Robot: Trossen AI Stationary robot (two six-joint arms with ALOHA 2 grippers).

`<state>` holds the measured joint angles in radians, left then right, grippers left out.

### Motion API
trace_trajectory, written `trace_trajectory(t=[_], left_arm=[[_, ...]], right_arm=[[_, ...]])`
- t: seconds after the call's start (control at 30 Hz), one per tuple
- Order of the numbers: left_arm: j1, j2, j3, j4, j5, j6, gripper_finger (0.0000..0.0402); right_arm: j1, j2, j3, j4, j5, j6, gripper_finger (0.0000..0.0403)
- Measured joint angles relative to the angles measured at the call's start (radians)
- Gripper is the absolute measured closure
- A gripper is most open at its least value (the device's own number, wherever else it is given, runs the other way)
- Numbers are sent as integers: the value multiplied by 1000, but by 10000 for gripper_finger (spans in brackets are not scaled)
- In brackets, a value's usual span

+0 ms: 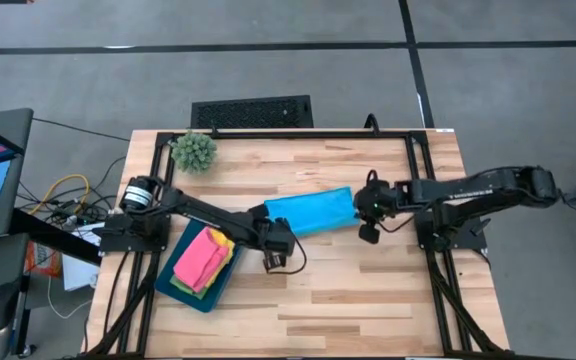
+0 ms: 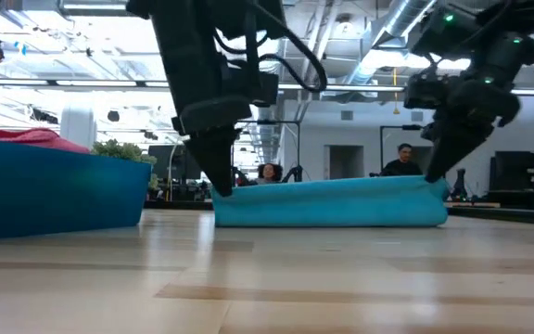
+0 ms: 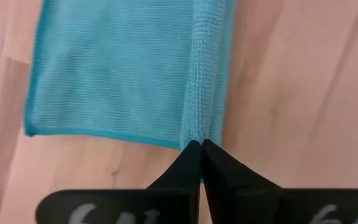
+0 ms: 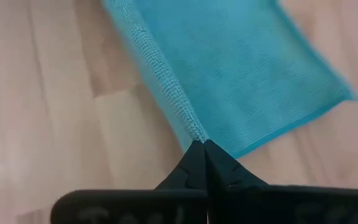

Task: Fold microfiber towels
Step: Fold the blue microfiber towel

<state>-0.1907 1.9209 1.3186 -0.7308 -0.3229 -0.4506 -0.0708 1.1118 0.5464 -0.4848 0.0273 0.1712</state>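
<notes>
A light blue microfiber towel (image 1: 308, 210) lies as a long strip across the middle of the table. My left gripper (image 1: 272, 234) is shut on its left end and my right gripper (image 1: 366, 222) is shut on its right end. In the low view the towel (image 2: 327, 202) spans between the two grippers. A pink towel (image 1: 203, 257) lies on top of a yellow one (image 1: 225, 240) and a green one (image 1: 180, 284) in the dark teal tray (image 1: 200, 302) at the near left. My left gripper pinches the towel's left end (image 3: 200, 132) between its two fingertips, close to the near long side. The fingers slant down from above. A raised ridge of cloth (image 3: 202, 74) runs away from them along the towel. The towel's lower part (image 2: 248, 221) rests on the table. My right gripper pinches the towel's right end (image 4: 195, 134) between its fingertips, also close to the near long side, slanting down from above. A ridge of cloth (image 4: 157, 68) runs from the fingers along the strip. The held end (image 2: 431, 186) is raised, and the rest lies on the table.
A spiky green plant ball (image 1: 194, 151) sits at the far left corner. The tray's wall (image 2: 54, 190) stands at the left of the low view. Black frame rails (image 1: 418, 170) run along the table's sides. People sit in the room behind (image 2: 403, 160). Bare wood lies toward the near edge (image 1: 348, 300).
</notes>
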Motion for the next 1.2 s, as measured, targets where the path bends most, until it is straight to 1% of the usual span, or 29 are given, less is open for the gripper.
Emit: trace_trajectory(t=[0.27,0.5,0.63,0.77,0.97,1.03,1.2], left_arm=[[70,-2,0,-24,0,15,401],[113,-13,6,-17,-5,24,401],[130,-17,43,-48,-7,47,401],[148,-18,79,-66,-31,101,401],[193,-19,80,-91,-44,118,401],[207,-19,80,-89,-59,123,401],[244,-19,80,-88,-55,150,401]], right_arm=[[-146,9,73,2,-2,-103,398],[-267,9,75,3,-11,-159,394],[-318,20,75,11,-11,-179,396],[-351,75,75,37,-37,-184,397],[-368,167,75,91,-45,-206,388],[-376,180,75,100,-45,-208,389],[-398,186,75,129,-46,-226,393]])
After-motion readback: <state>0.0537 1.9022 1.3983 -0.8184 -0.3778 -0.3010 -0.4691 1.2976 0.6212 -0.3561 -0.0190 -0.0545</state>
